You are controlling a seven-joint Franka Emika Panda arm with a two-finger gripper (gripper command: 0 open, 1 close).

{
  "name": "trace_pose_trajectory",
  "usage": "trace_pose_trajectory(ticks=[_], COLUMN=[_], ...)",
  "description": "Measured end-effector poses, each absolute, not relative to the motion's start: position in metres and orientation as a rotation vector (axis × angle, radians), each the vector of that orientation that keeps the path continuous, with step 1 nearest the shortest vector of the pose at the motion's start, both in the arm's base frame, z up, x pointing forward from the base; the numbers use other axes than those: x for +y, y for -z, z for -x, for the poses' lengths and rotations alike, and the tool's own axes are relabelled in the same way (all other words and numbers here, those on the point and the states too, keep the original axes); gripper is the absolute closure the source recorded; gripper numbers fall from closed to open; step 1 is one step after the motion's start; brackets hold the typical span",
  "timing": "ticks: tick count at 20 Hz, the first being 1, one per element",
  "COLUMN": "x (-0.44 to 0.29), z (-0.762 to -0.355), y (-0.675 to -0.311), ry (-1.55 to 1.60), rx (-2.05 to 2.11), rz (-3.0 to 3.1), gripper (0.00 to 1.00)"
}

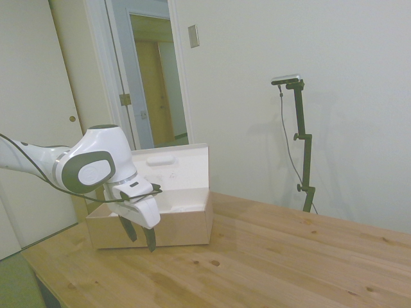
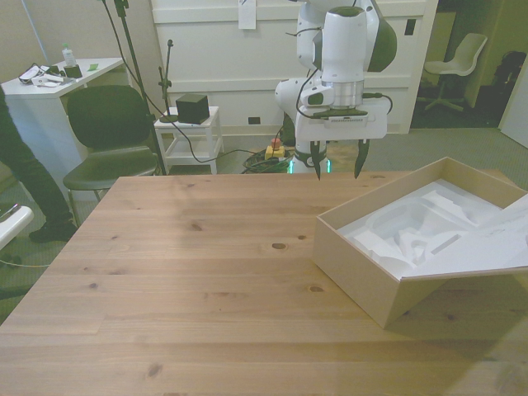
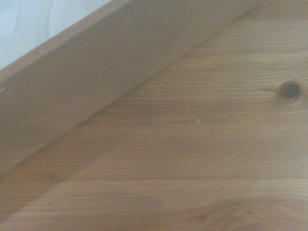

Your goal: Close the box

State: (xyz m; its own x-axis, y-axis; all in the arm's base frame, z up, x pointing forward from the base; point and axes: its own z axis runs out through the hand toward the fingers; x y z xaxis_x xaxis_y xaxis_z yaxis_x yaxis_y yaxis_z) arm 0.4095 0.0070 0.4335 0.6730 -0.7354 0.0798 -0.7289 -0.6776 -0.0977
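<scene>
So going left to right in the front view: a dark chair (image 2: 107,124) and a little white shelf unit (image 2: 188,140) sit behind the table (image 2: 181,272), and a person's leg (image 2: 25,173) shows at the far left edge. None of that matters for the job. Then the gripper (image 2: 338,172) hangs above the table's far edge with its fingers spread apart and nothing in them. It's just beside the box (image 2: 363,272) but not touching it.

The box is on the front view's right side of the table, wide open, white molded insert showing. Its lid (image 1: 174,172) stands up nearly vertical on the far side in the side view.

My take on doing this well: don't try to pinch the lid. Get the fingers up and behind the lid's top edge, on its outer face, then push it over in an arc that follows the hinge. Go slow, because a straight shove low down would likely just slide the whole box across the table. Finish with a gentle press down.
</scene>
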Motion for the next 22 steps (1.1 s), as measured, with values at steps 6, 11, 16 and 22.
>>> trace_pose_trajectory(ticks=[6, 11, 16, 22], x=[0.01, 0.026, 0.033, 0.048], z=[-0.411, -0.41, -0.437, -0.468], y=[-0.473, -0.546, -0.574, -0.642], ry=[0.266, 0.399, 0.497, 0.678], rx=[1.174, 1.101, 1.04, 0.908], rz=[2.833, 2.851, 2.881, 2.864], gripper=[0.0, 0.0, 0.0, 0.0])
